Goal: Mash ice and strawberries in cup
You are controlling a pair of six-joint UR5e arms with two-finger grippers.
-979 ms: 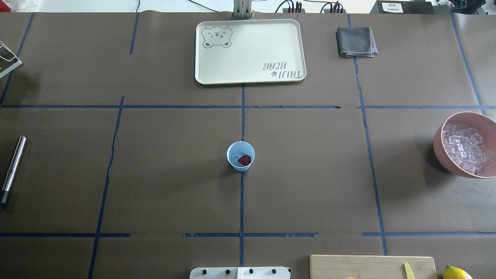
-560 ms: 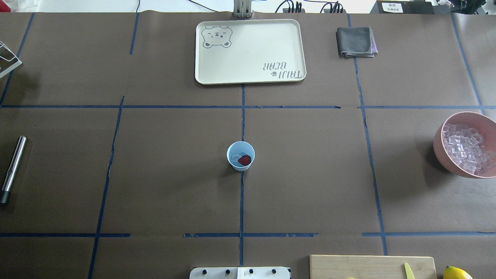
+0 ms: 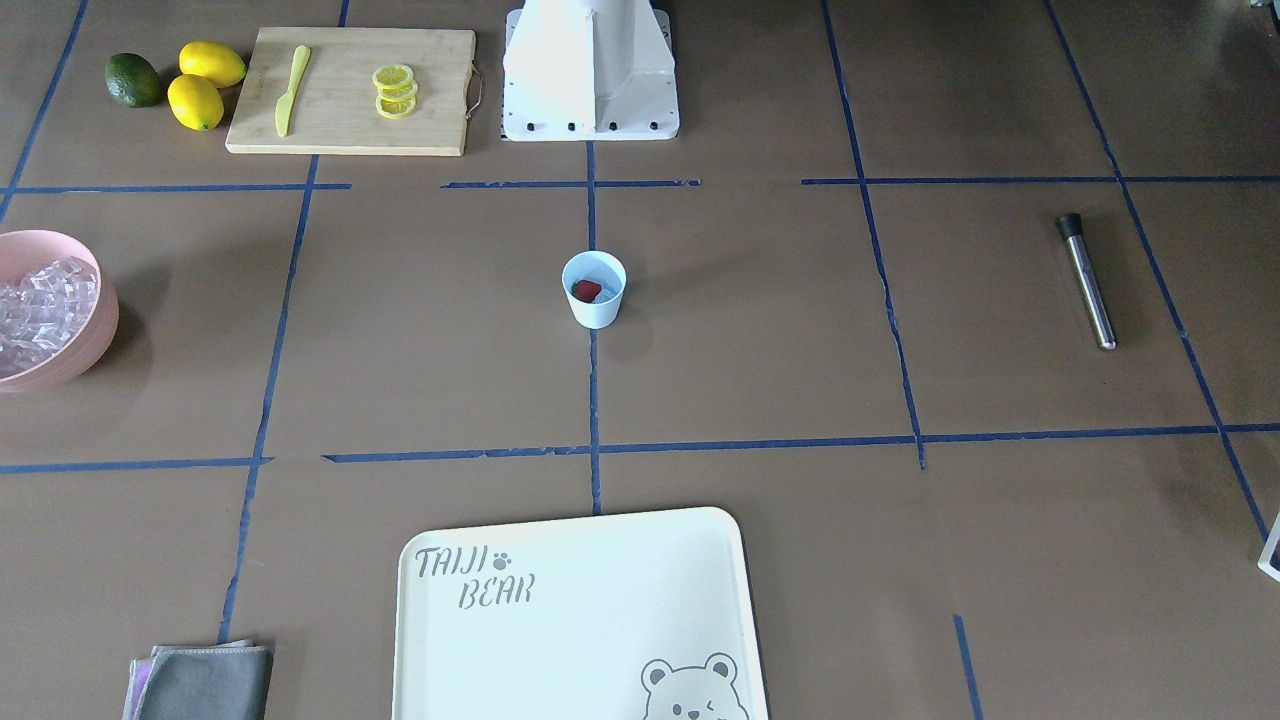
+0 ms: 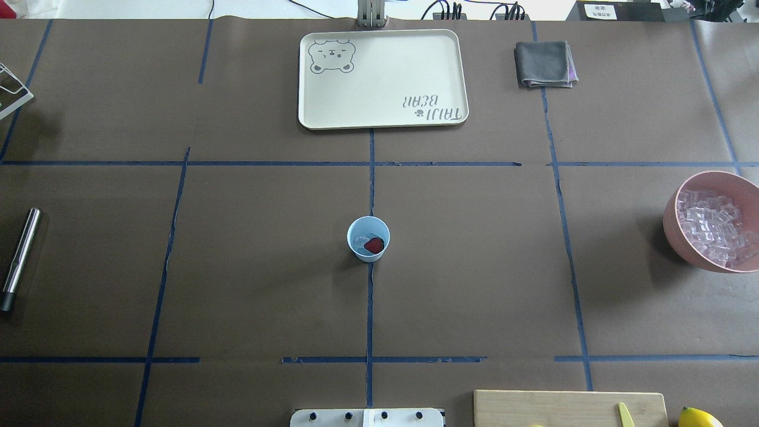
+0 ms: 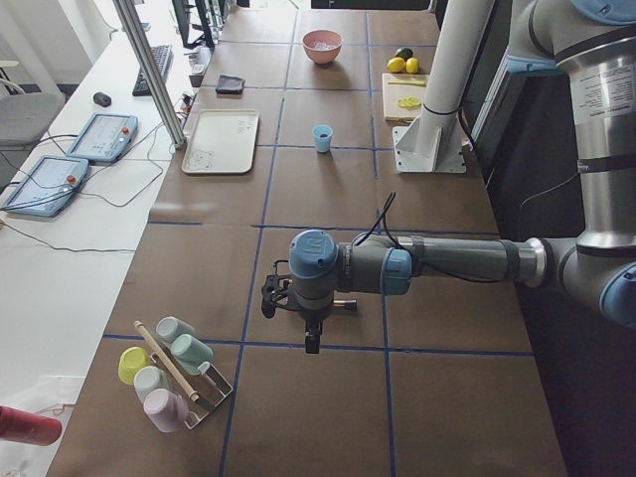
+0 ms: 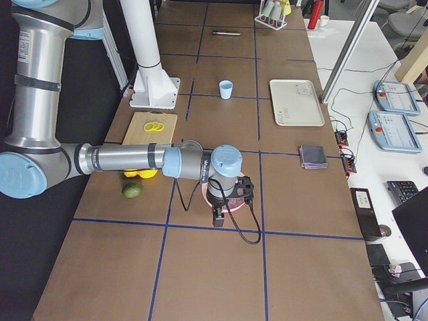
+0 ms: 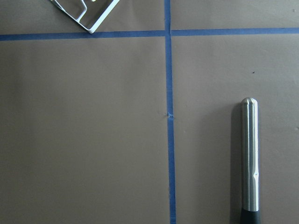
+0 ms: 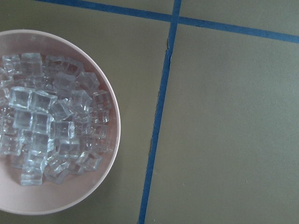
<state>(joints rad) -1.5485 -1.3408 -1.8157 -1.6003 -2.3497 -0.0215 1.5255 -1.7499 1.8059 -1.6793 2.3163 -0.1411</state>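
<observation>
Since a second ago only the grippers have shifted slightly. You see the small light-blue tapered cup [image 4: 368, 238] mid-table, already holding clear ice cubes [image 4: 359, 241] and one red strawberry [image 4: 373, 244], unmashed; the steel, dark-tipped muddler [image 4: 19, 258] lies ungrasped. Both grippers are open.

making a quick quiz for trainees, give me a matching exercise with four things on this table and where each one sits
Things:
1. strawberry
2. lemon slices
3. metal masher
4. grey cloth

Places:
A. on the wooden cutting board
B. folded on the table beside the bear tray
C. in the blue cup with some ice
D. lying alone on the table on the robot's left side

Pairs: 1-C, 2-A, 3-D, 4-B
</observation>
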